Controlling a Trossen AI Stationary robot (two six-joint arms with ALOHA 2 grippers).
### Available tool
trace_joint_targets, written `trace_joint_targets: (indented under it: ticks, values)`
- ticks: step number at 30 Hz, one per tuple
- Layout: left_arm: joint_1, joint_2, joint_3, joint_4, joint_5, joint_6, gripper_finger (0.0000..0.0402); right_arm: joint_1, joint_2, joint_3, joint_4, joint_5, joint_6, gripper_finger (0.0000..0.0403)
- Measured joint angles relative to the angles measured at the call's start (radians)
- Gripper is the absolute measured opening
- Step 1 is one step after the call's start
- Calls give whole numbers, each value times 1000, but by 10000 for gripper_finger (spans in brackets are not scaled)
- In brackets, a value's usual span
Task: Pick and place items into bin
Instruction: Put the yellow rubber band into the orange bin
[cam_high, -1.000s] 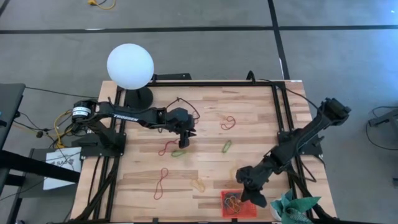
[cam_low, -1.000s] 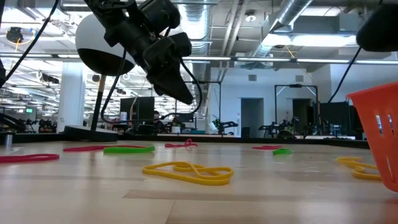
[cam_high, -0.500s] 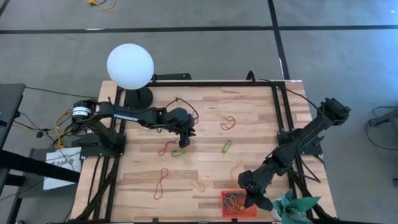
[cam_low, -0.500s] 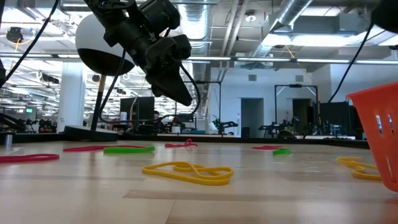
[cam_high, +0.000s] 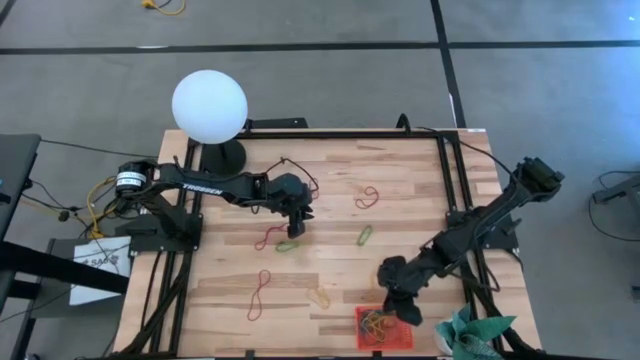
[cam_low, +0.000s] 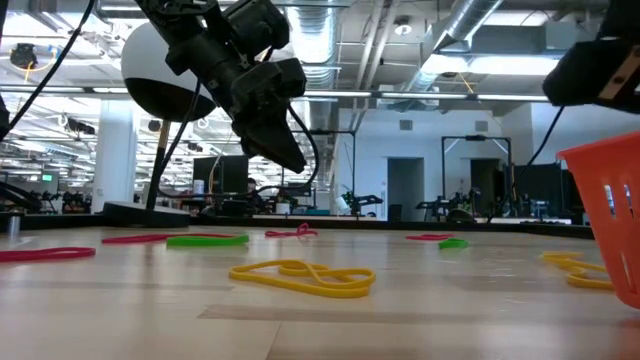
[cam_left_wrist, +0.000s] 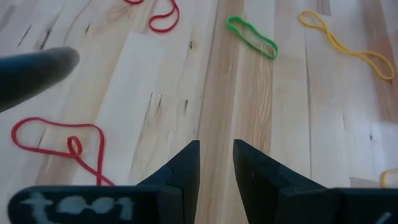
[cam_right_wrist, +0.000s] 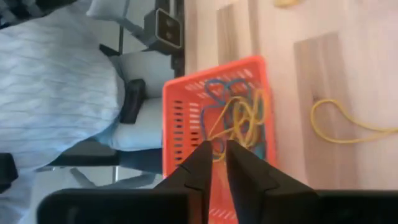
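Note:
Rubber-band loops lie flat on the wooden table: red and green under my left gripper, red, green, red, yellow. My left gripper hangs open above the table, with bare wood between its fingers. The small red-orange bin stands at the near edge and holds several bands. My right gripper hovers over the bin's far right side. Its fingers stand a narrow gap apart, with nothing between them.
A white globe lamp stands at the table's far left corner. A teal-green cloth lies right of the bin at the near right corner. A yellow band lies on the wood beside the bin. Black cables run by the left arm.
My right gripper has moved a little toward the table's far and left side above the bin. My left gripper has kept still, and the bands on the table lie as before.

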Motion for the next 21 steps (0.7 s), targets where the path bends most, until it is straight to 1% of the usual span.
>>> trace_joint_targets:
  ticks: [6,9,12,14,16,17,21]
  values:
    - [0,0,0,-1,0,16,84,-12,0,0,16,-4,-23,84]
    - [0,0,0,-30,6,58,84,-11,0,0,16,-4,-69,99]
    - [-9,3,0,-48,75,108,84,-12,0,0,16,31,-155,106]
    - [-29,10,-1,-50,170,164,84,-16,0,0,15,69,-227,107]
    - [-65,11,-2,-50,283,261,84,-27,0,0,13,86,-305,107]
    - [-87,11,-2,-37,314,303,84,-32,0,0,9,90,-343,107]
    - [-185,11,-2,28,312,381,84,-62,0,0,-19,91,-487,107]
